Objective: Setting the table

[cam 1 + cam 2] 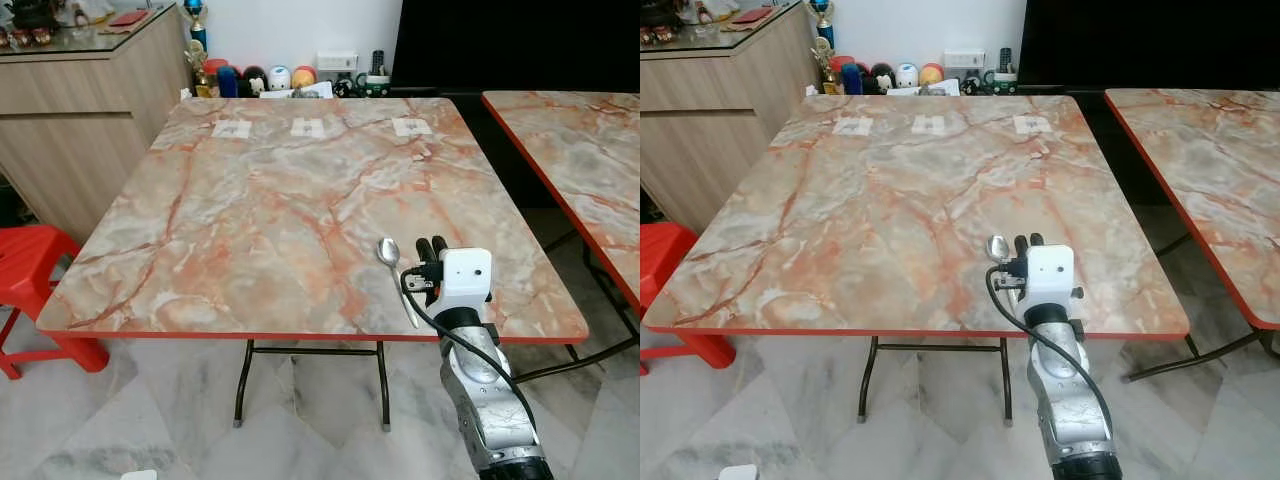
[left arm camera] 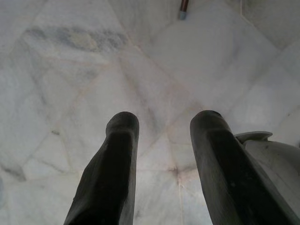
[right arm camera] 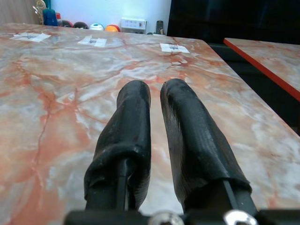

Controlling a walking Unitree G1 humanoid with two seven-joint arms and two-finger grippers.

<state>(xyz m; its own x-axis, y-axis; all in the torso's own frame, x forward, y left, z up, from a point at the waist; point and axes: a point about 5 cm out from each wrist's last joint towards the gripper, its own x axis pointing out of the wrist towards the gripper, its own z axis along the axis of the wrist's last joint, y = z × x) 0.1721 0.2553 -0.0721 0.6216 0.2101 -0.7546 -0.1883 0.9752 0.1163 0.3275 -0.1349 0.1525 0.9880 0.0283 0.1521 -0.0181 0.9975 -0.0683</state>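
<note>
Item: one polished steel spoon (image 1: 396, 276), lying flat on your orange-veined marble-pattern counter with a red edge (image 1: 250, 200), near the front edge toward its right-hand part. Orientation: bowl toward the far side of the counter, handle tip toward the near edge and slanting a little rightward; the long axis runs roughly front to back. Right claw (image 1: 432, 246): low over the counter, just to the right of the spoon; its two long black fingers (image 3: 136, 122) are nearly together with a thin gap between them and nothing held. From the head views you cannot tell for certain whether a finger touches the handle, though they appear just apart. Left claw (image 2: 161, 136): idle, hanging over the pale marble floor tiles (image 2: 70, 70), fingers spread wide, empty. Also listed: three small white paper labels (image 1: 309, 127) in a row along the far edge of the counter; a second matching counter (image 1: 590, 150) to the right; a red plastic stool (image 1: 30, 270) at the left. Step in hand, by judgement: the spoon looks freshly placed or awaiting adjustment. Next move: either draw your right claw back clear of the handle without nudging it, or spread the fingers and take the handle to move the spoon toward a labelled place.
</note>
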